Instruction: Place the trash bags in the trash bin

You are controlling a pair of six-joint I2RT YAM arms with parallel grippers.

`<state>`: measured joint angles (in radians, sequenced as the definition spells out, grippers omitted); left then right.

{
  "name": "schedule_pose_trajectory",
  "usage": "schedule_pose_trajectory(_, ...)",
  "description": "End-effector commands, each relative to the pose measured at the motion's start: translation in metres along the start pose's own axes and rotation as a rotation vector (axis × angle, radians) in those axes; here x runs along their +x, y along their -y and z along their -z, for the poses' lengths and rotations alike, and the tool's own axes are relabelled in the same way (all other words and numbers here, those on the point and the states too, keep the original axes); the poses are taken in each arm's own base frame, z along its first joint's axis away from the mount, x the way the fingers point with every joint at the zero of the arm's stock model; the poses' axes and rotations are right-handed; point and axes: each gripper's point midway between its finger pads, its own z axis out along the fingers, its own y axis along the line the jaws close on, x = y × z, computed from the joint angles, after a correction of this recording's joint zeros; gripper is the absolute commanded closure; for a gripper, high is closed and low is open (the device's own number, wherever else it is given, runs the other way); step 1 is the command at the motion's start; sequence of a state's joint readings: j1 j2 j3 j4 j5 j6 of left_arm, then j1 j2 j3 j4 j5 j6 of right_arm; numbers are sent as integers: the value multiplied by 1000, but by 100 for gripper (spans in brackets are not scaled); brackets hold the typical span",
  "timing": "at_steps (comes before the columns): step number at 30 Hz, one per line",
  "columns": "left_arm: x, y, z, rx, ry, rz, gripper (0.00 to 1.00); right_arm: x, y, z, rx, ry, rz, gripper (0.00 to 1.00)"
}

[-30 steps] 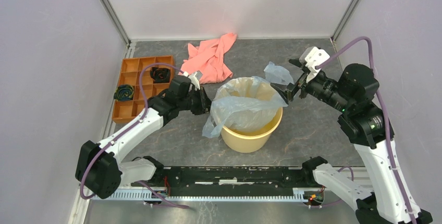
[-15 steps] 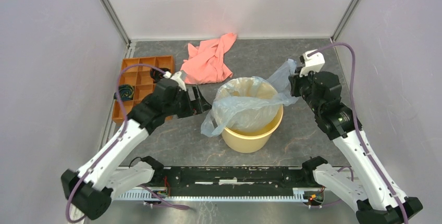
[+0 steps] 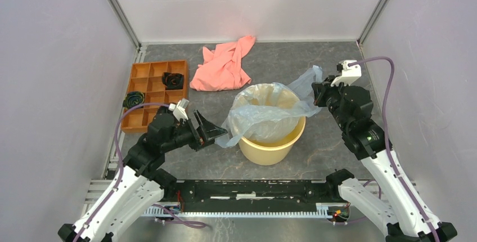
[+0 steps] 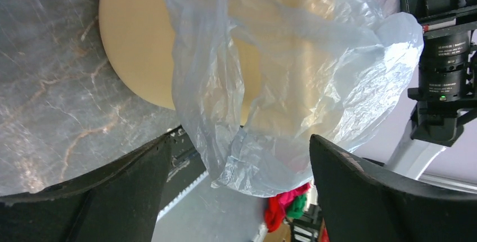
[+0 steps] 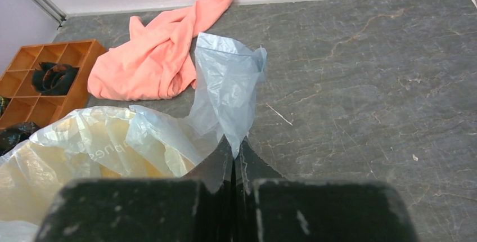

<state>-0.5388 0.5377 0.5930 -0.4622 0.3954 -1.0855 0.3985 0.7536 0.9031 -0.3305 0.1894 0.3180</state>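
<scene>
Two hands: left hand [image 3: 212,131] wide, empty; right hand [image 5: 233,160] pinches bag [image 3: 264,112] over bin [image 3: 271,153].

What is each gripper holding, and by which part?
The right gripper is shut on the trash bag, pinching a loose flap of its edge outside the bin. The left gripper is open, holding nothing.

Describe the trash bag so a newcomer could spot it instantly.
Start at the cream bin in the middle of the grey table. The trash bag drapes over its mouth, one corner pinched by the fingers of the right gripper. Unlike the opaque salmon cloth behind, it is see-through, crinkly bluish film.
</scene>
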Motion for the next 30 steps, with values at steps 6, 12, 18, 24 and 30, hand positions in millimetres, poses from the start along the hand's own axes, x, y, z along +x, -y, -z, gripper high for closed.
schedule_pose_trajectory(6,15,17,-5,94,-90,58,16,-20,-5,3,-16,64,-28,99)
schedule_pose_trajectory(12,39,-6,-23,35,-182,64,66,-3,4,1,32,4,-24,96)
schedule_pose_trajectory(18,87,-44,-40,-135,-333,-12,96,37,30,14,139,-159,45,84)
schedule_pose_trajectory(24,94,-99,-53,-415,-326,-73,98,81,56,38,214,-185,37,82)
schedule_pose_trajectory(30,81,-118,-61,-487,-222,-56,98,100,57,32,188,-187,45,100)
